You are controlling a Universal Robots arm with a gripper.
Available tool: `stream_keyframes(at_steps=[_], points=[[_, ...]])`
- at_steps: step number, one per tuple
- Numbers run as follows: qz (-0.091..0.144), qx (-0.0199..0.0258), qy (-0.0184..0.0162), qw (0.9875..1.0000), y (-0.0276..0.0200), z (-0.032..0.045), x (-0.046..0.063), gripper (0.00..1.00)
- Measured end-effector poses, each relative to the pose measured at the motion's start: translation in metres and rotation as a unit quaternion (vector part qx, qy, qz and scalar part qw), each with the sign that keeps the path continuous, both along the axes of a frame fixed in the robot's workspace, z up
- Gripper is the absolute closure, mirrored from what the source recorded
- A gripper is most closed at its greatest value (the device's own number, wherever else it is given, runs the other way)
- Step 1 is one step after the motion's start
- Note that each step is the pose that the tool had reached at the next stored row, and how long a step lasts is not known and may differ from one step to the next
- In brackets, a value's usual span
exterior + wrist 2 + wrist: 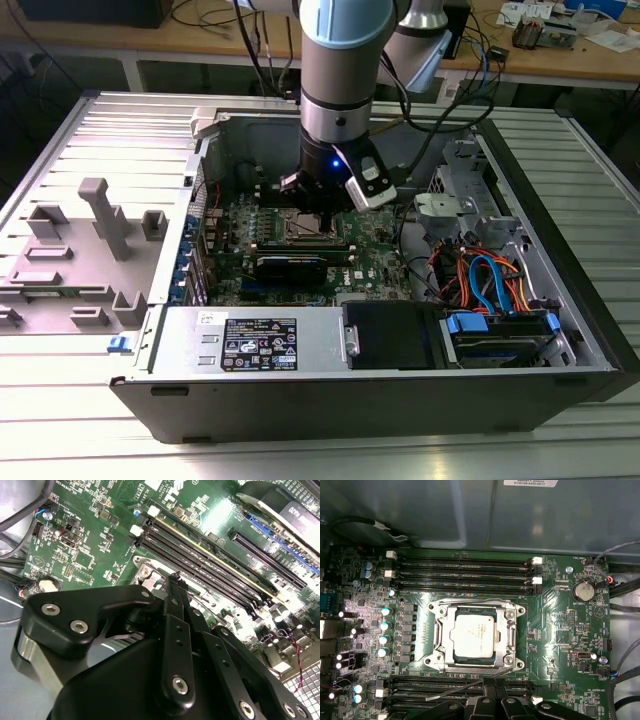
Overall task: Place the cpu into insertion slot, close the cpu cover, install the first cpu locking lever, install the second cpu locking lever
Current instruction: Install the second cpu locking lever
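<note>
With the cpu (472,636) seated and the cpu cover (441,641) down over it, we judge the thin springy locking lever (470,684) beside the cover best taken at its free end; claw (490,700) pinched narrow.

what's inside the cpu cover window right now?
In the first wrist view the cpu sits inside the cpu cover window, its grey top exposed. The insertion slot contacts beneath are covered by the chip, so seating cannot be confirmed.
</note>
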State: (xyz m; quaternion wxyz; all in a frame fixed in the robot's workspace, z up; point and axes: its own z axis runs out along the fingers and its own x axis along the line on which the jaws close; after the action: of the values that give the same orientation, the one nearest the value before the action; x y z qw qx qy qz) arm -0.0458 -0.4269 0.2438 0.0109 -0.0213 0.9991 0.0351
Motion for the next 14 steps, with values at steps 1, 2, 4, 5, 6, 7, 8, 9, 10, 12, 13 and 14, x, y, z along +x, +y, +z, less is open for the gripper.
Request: stream_keyframes(at_steps=[1, 2, 4, 5, 6, 7, 8, 9, 10, 12, 13, 14], points=[[0.000, 0.0000, 0.0000, 1.0000, 0.0000, 0.0000, -0.0003, 0.89], [0.000, 0.0000, 0.0000, 1.0000, 0.0000, 0.0000, -0.0003, 0.89], [0.000, 0.0000, 0.0000, 1.0000, 0.0000, 0.0000, -0.0005, 0.89], [0.000, 0.0000, 0.0000, 1.0000, 0.0000, 0.0000, -0.0005, 0.89], [0.000, 0.0000, 0.0000, 1.0000, 0.0000, 0.0000, -0.0006, 0.89], [0.000, 0.0000, 0.0000, 1.0000, 0.0000, 0.0000, -0.0007, 0.89], [0.000, 0.0000, 0.0000, 1.0000, 0.0000, 0.0000, -0.0007, 0.89], [0.000, 0.0000, 0.0000, 1.0000, 0.0000, 0.0000, -0.0007, 0.89], [0.000, 0.0000, 0.0000, 1.0000, -0.0002, 0.0000, -0.0008, 0.89], [0.000, 0.0000, 0.0001, 1.0000, -0.0008, 0.0000, -0.0008, 0.89], [0.000, 0.0000, 0.0000, 1.0000, -0.0021, 0.0000, -0.0007, 0.89], [0.000, 0.0000, 0.0000, 1.0000, -0.0028, 0.0000, -0.0008, 0.89]])
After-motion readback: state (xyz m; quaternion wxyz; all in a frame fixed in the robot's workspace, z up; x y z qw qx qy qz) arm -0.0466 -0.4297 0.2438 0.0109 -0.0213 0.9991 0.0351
